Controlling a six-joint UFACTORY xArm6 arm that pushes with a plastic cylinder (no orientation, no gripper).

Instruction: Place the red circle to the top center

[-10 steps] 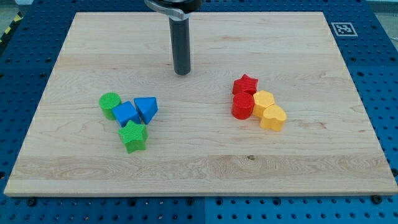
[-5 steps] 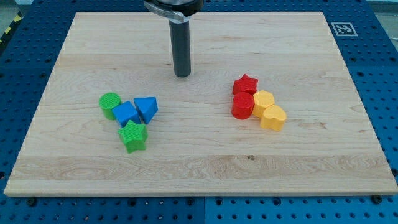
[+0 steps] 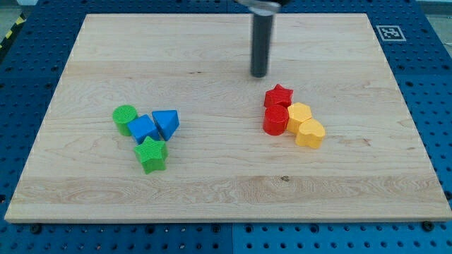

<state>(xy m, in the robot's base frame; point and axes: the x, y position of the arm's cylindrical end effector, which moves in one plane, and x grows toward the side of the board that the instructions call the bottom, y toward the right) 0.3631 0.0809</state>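
The red circle lies right of the board's middle. It touches a red star above it and a yellow hexagon to its right. A yellow heart sits at the lower right of that cluster. My tip stands on the board a little above and to the left of the red star, apart from it. It is well above the red circle.
On the left is a second cluster: a green circle, a blue cube, a blue triangle and a green star. The wooden board sits on a blue perforated table. A marker tag is at the top right.
My tip has slid to the right and slightly up, from above the board's middle to just above the red star. No block has moved.
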